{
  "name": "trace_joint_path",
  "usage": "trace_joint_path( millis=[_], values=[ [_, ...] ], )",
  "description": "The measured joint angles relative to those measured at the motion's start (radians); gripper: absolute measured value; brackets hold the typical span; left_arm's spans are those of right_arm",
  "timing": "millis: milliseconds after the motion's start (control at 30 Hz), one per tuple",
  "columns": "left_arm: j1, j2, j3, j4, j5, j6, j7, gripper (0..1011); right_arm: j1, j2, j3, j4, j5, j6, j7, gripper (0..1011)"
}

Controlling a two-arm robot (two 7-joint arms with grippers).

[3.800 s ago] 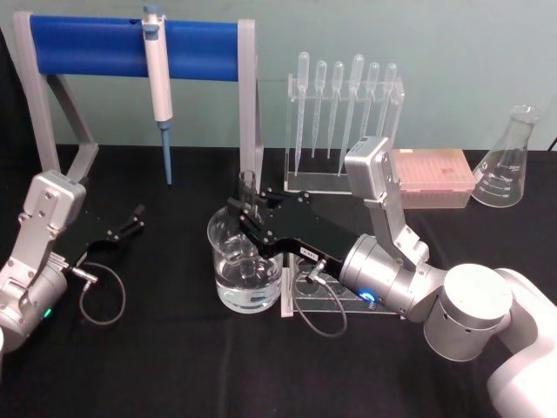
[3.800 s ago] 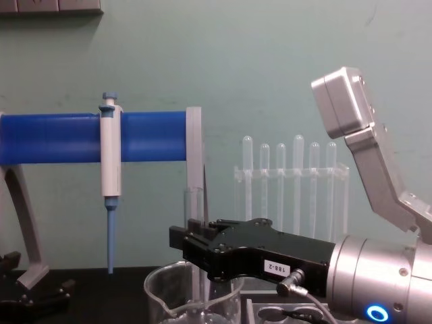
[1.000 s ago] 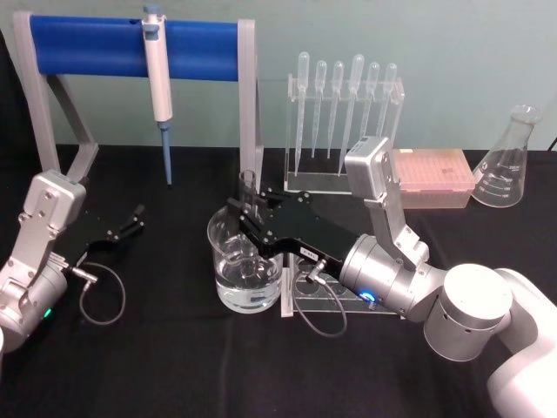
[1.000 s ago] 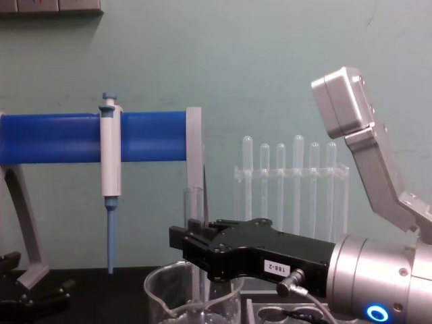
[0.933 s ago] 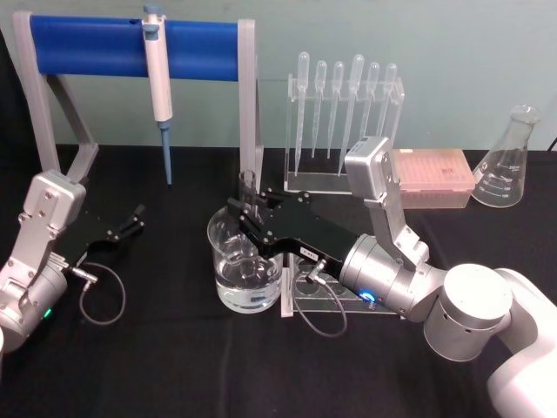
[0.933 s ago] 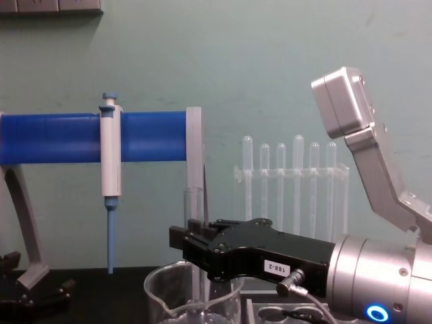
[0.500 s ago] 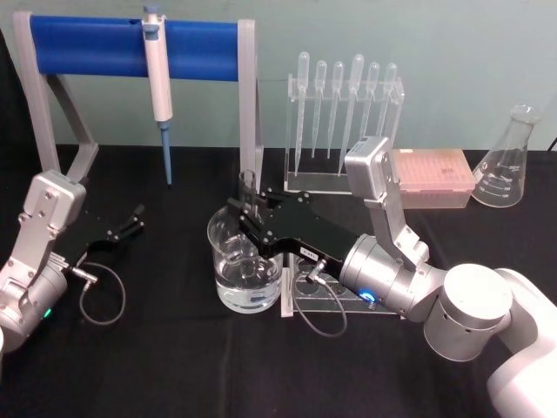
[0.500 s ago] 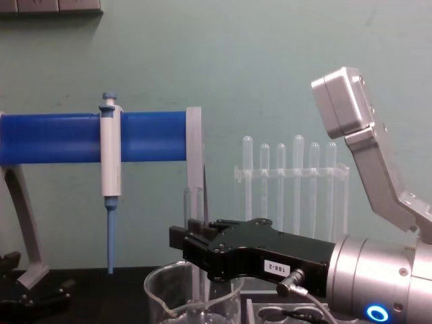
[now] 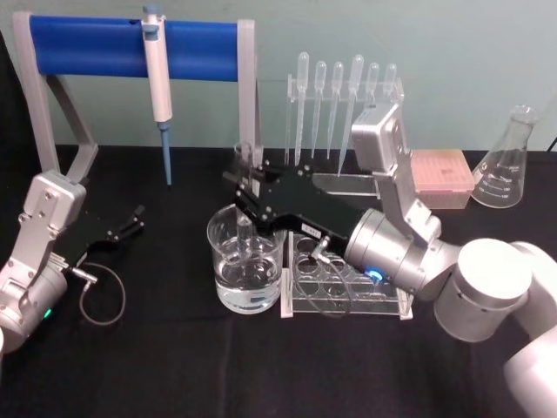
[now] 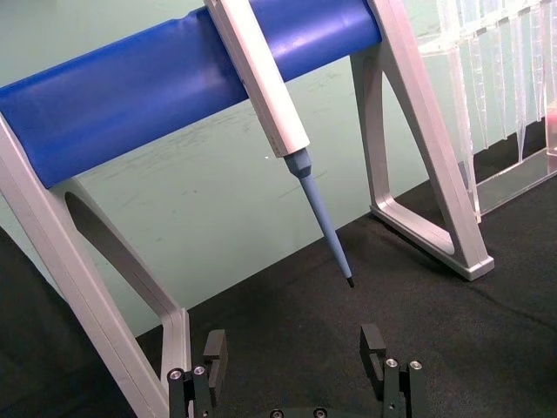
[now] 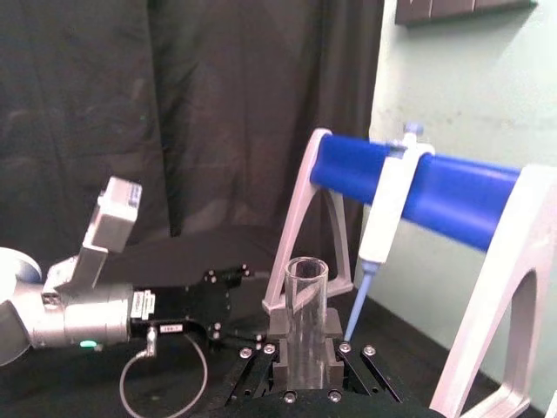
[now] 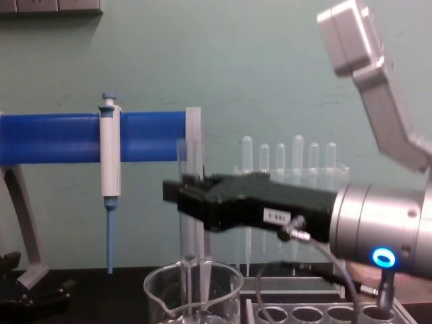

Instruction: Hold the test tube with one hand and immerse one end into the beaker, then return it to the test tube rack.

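1. A black-draped bench (image 9: 174, 366) stands before a pale green wall, with glassware and stands set across it.
2. The right gripper (image 9: 246, 185) is clamped on the test tube (image 9: 245, 193), its two pads pressed to the glass near its upper end; the right wrist view shows the tube upright between them, open rim on top.
3. Against half a second ago, that gripper sits clearly higher. In the chest view the black gripper body was level with the beaker (image 9: 246, 261) rim; it now hangs well above it, and the wrist and forearm have risen with it.
4. The tube has come up too. Its round bottom is still inside the beaker, below the rim. Whether it has left the water I cannot tell.
5. I read this as the dip being done and the withdrawal under way; what remains is to lift the tip clear of the rim and carry the tube to the clear tube rack (image 9: 348, 292) just beside the beaker.
6. Further out, a micropipette (image 9: 157, 83) hangs on the blue stand (image 9: 96, 45), plastic pipettes (image 9: 339, 83) stand in their holder, and a conical flask (image 9: 509, 161) sits at the far right.
7. The left gripper (image 10: 296, 361) is parked low near the bench's left side with its jaws spread and nothing between them.
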Motion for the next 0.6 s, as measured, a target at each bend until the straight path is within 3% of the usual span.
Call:
trace_joint_path(
  millis=[300,600],
  values=[
    [0.0,0.0,0.0,0.0,0.0,0.0,0.0,1000,0.016,0.034,0.012,-0.105,0.007,0.06,-0.014,225],
    [0.0,0.0,0.0,0.0,0.0,0.0,0.0,1000,0.017,0.067,0.04,-0.197,0.045,0.105,-0.034,225]
  ],
)
